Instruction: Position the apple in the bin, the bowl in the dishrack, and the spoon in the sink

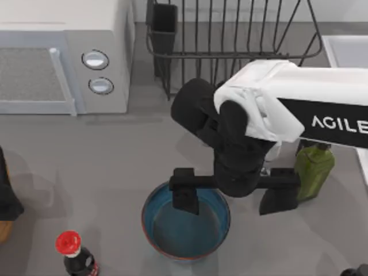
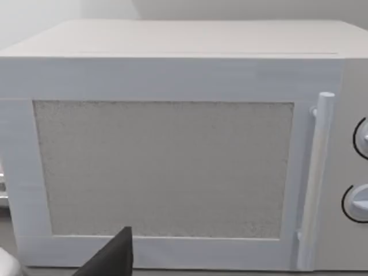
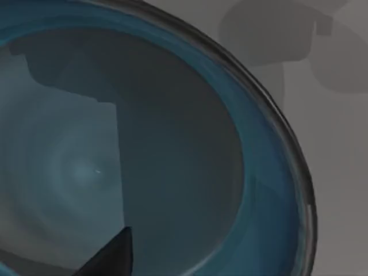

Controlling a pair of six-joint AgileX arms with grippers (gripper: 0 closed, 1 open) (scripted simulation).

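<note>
The teal-blue bowl with its reddish-brown rim stands upright on the table, front centre. My right gripper hangs open over it. One finger reaches inside the bowl and the other stands outside its right rim, so the jaws straddle the rim. In the right wrist view the bowl's inside is close below a dark fingertip. The black wire dishrack stands at the back, with its utensil cup at the left corner. The pale sink is at the back right. The apple, spoon and bin are out of view.
A white microwave fills the back left. A green bottle stands just right of the right gripper's outer finger. A dark bottle with a red cap stands front left. My left arm is parked at the left edge.
</note>
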